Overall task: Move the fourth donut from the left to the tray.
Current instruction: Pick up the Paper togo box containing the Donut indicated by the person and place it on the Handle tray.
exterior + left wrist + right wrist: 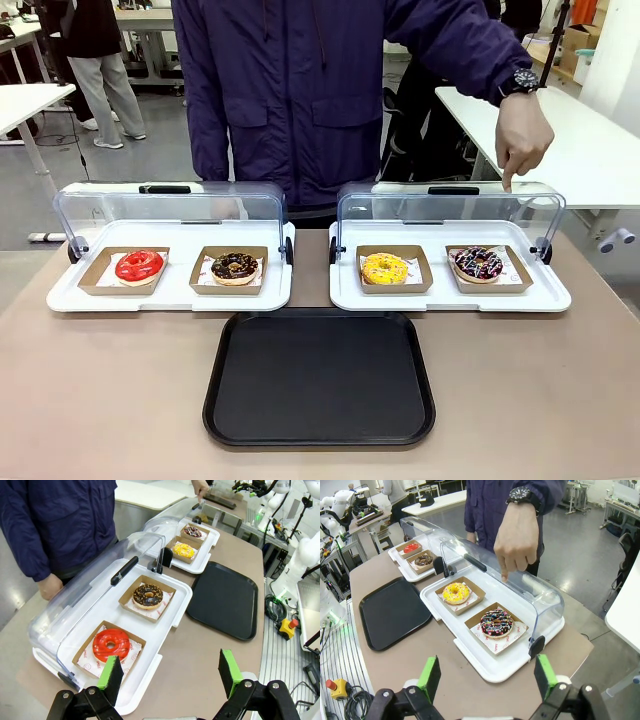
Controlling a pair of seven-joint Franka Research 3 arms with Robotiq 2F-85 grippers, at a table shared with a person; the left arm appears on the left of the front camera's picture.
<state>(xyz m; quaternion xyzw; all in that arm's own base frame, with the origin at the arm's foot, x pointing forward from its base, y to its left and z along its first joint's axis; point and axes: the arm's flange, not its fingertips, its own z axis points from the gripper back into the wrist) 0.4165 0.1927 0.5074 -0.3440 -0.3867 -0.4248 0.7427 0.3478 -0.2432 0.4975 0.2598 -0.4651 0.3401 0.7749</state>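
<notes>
The fourth donut (479,264) (496,622) (193,531), dark glazed with white drizzle and coloured sprinkles, lies in a brown cardboard holder at the right end of the right white display tray (450,297). The black tray (320,377) (390,612) (225,599) lies bare at the table's near middle. My left gripper (170,672) hangs open above the table's left end, near the red donut (111,644). Open as well, my right gripper (487,676) hovers above the right end, a little short of the fourth donut. A person's hand (522,140) (516,540) points a finger down at the raised clear lid behind that donut.
A yellow donut (385,268) shares the right display tray. The left display tray (170,293) holds the red donut (139,266) and a chocolate crumb donut (235,266). Both clear lids (170,212) stand open at the back. The person stands at the far edge.
</notes>
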